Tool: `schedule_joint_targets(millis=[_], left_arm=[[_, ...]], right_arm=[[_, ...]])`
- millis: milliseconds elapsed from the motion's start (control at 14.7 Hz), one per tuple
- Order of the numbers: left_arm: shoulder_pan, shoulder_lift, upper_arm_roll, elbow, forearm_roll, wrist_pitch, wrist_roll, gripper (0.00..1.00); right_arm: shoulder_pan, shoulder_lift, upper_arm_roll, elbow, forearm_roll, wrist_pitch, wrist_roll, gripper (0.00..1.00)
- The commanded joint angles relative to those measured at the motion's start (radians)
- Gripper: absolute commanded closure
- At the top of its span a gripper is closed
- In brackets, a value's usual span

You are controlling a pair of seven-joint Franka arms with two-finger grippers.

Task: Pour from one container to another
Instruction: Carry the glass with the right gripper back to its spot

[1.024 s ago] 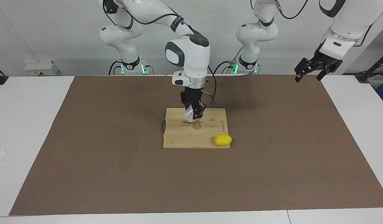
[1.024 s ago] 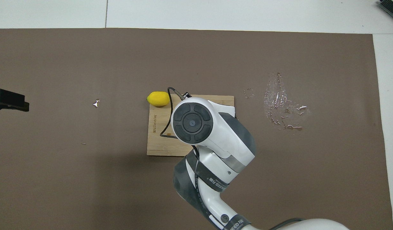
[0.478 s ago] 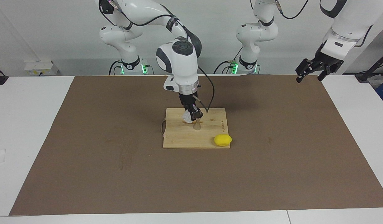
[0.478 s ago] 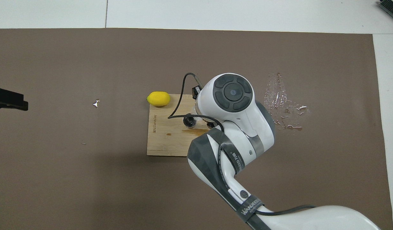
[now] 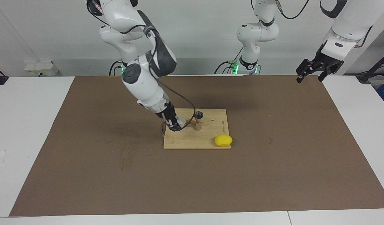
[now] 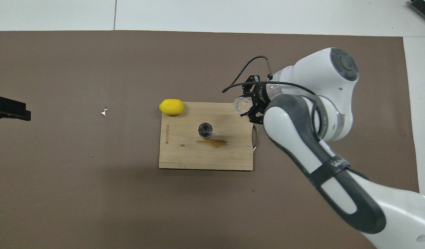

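The clear glass cup (image 5: 180,120) is held in my right gripper (image 5: 176,125), low over the wooden board (image 5: 182,140) at its edge toward the right arm's end. In the overhead view the cup (image 6: 240,104) shows its round mouth upward, with the right gripper (image 6: 247,106) shut around it. The metal jigger (image 5: 198,120) stands upright at the middle of the board and also shows in the overhead view (image 6: 205,130). My left gripper (image 5: 315,70) waits open and empty, raised over the left arm's end of the table.
A yellow lemon (image 5: 223,140) lies at the board's corner farthest from the robots, toward the left arm's end. A wet stain (image 6: 214,142) marks the board (image 6: 185,155) next to the jigger. A small shiny drop of liquid lies on the brown mat.
My right arm has swung from above the jigger toward the right arm's end of the board, carrying the cup. The cup was tilted over the jigger and now stands mouth up. The jigger is uncovered.
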Motion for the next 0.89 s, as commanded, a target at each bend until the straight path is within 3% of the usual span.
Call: schedule_joint_targets(millis=[0,341,819], left_arm=[[0.001,-0.037,-0.001,-0.046,0.019,0.028,-0.008,0.0],[0.001,-0.038,-0.001,-0.048,0.019,0.028,-0.007,0.0],[0.001,-0.038,-0.001,-0.049,0.019,0.028,-0.007,0.0]], right_arm=[[-0.126,-0.019,0.017,-0.075,0.132,0.016,-0.125,1.0],[-0.269,-0.008,0.017,-0.186,0.234,0.027,-0.243,1.0],[-0.371,0.086,0.015,-0.189,0.277,0.025,-0.408,1.0]])
